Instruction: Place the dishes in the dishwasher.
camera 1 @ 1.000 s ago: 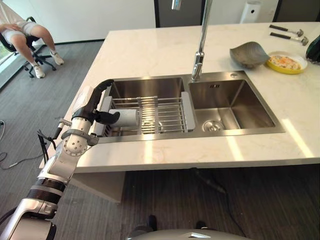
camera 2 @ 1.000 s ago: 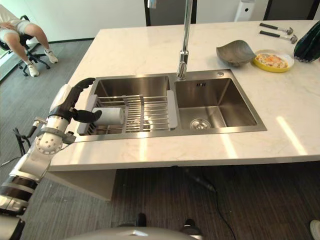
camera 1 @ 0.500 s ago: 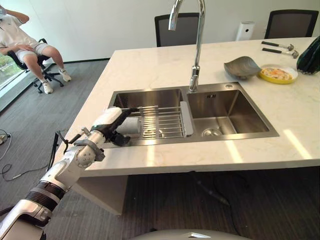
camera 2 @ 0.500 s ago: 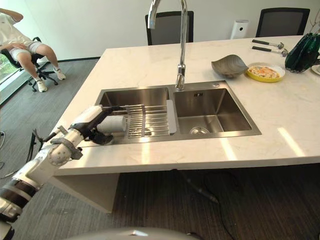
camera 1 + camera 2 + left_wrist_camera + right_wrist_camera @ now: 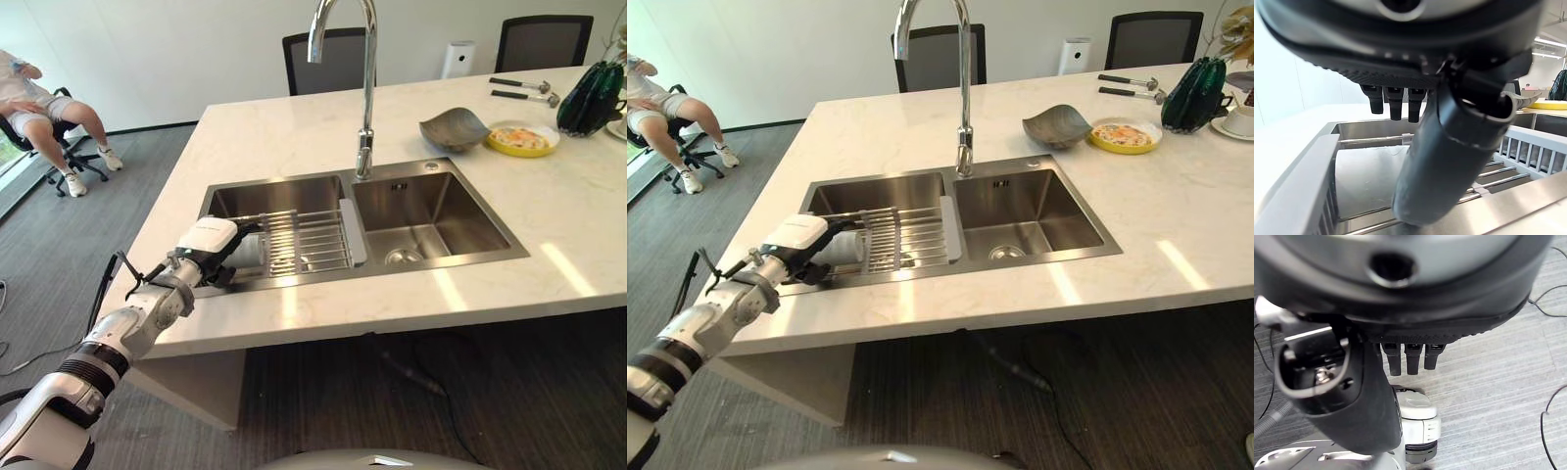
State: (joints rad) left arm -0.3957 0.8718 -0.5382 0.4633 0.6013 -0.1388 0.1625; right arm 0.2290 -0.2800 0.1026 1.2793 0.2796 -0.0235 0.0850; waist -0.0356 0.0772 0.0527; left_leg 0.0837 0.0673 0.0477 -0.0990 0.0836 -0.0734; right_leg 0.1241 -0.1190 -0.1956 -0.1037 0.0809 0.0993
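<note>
The left hand (image 5: 209, 245) is in the lower left of the left eye view, at the left end of the sink (image 5: 294, 192). It reaches over the sink's front edge to a wire drying rack (image 5: 306, 240) that sits across the left basin. A pale cup (image 5: 245, 252) lies on its side at the left end of the rack, just beside the hand. The hand's fingers (image 5: 1396, 103) point into the rack with a gap between them and the thumb (image 5: 1442, 156), so the hand is apart. I cannot tell if it touches the cup.

The right hand (image 5: 1376, 396) hangs over the grey floor (image 5: 1498, 382) in its own wrist view. Its fingers are straight and hold nothing.

A tall tap (image 5: 364, 88) stands behind the sink in the middle of the view. The right basin has a round drain (image 5: 398, 257) in it.

In the upper right of the view, a grey bowl (image 5: 456, 127) sits on the white worktop (image 5: 265, 137), next to a yellow plate (image 5: 522, 139) with food on it. A dark green vase (image 5: 590, 98) is at the far right edge. Two ladles (image 5: 524, 90) lie behind the plate.

A person (image 5: 39, 117) sits on a chair in the upper left of the view.
</note>
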